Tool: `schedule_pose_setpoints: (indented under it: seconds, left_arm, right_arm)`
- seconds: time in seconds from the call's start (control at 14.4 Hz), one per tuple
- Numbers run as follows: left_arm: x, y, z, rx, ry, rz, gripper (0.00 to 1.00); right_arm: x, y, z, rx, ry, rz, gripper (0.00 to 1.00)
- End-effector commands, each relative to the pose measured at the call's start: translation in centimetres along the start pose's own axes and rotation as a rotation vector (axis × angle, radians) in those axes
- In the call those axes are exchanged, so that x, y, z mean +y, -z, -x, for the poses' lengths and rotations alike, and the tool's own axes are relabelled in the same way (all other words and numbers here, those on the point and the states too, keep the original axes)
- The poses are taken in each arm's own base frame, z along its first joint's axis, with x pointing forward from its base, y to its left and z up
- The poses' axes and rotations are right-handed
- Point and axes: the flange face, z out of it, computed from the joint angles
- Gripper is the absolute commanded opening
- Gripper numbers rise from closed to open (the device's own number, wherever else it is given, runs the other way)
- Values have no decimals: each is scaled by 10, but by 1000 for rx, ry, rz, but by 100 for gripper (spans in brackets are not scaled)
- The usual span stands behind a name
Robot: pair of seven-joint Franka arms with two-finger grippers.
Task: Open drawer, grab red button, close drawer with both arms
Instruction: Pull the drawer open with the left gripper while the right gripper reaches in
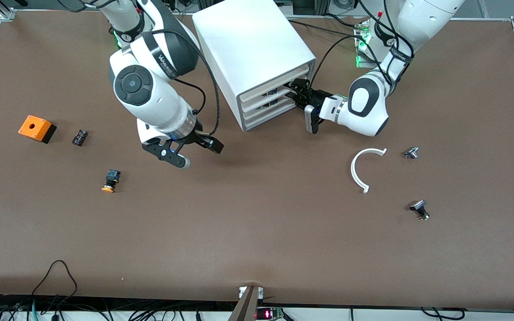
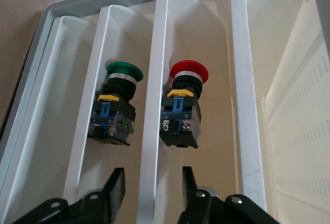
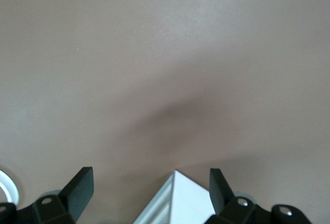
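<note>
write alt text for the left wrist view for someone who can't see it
The left gripper, its fingers open, straddles a white drawer front of the cabinet. Seen through the drawers, a red-capped button sits in one drawer and a green-capped button in the next.

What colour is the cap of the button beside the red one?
Green, seen best in the left wrist view.
</note>
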Motion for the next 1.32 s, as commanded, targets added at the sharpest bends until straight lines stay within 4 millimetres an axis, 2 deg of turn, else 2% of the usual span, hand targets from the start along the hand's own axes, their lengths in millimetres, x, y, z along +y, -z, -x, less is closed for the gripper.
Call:
schedule_pose_setpoints:
  seconds: [0.0,0.21,0.49,0.69,1.04,1.25]
  left_arm:
    - [6,-9,6,15,-13,4,0]
    - [6,-3,4,27,-7,2,0]
    - [-3,30,-6,81,1,-17,0]
    - [-23,50,-18,81,7,-35,0]
    - [-43,88,-40,77,10,-93,0]
    - [-49,113,-50,110,12,-110,0]
  right_arm:
    - [-23,-4,5,0,-63,-18,99]
    - [-31,-4,10,0,-133,-27,99]
    - [-48,0,25,4,-187,-48,99]
    - [-59,3,32,9,-228,-64,99]
    - [-85,6,66,4,-294,-93,99]
    - [-97,-9,95,-6,-333,-74,99]
